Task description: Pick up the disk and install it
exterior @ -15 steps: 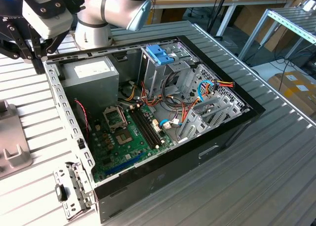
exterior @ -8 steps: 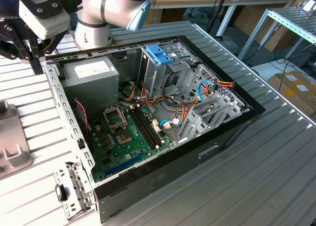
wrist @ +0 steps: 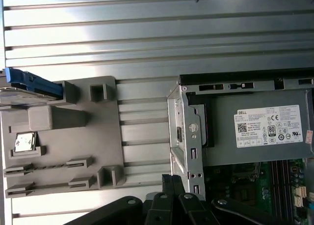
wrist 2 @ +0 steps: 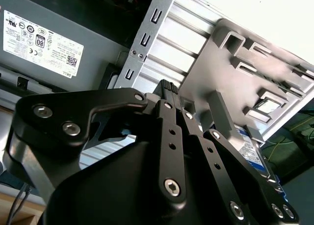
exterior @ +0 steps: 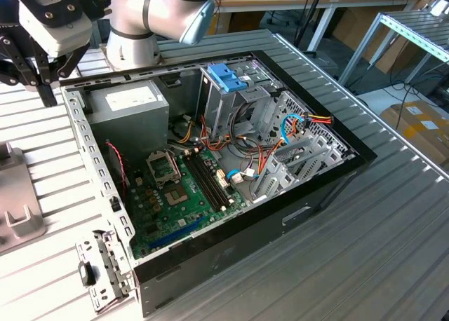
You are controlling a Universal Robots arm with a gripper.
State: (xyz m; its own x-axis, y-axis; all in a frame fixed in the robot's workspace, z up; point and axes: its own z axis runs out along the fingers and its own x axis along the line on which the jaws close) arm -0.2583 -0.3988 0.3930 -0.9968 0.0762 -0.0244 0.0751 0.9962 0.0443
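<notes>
1. At nine o'clock in the exterior view, the grey fixture [exterior: 17, 226] holds the disk [wrist: 19, 93] on its corner farthest from the computer case [exterior: 231, 245]. Its raised pegs could block a careless descent.
2. At ten o'clock the gripper [exterior: 48, 90] hangs with fingers pressed together, holding nothing. Lowered so, it would shove the disk instead of straddling it.
3. The case wall [exterior: 85, 147] stands nearby, and a low swing might clip it.
4. At one o'clock, cables [exterior: 249, 151] beside the drive cage [exterior: 235, 107] could snag the disk.

One disk [wrist: 32, 83], one computer case [exterior: 231, 258], one tray [wrist: 98, 131].
</notes>
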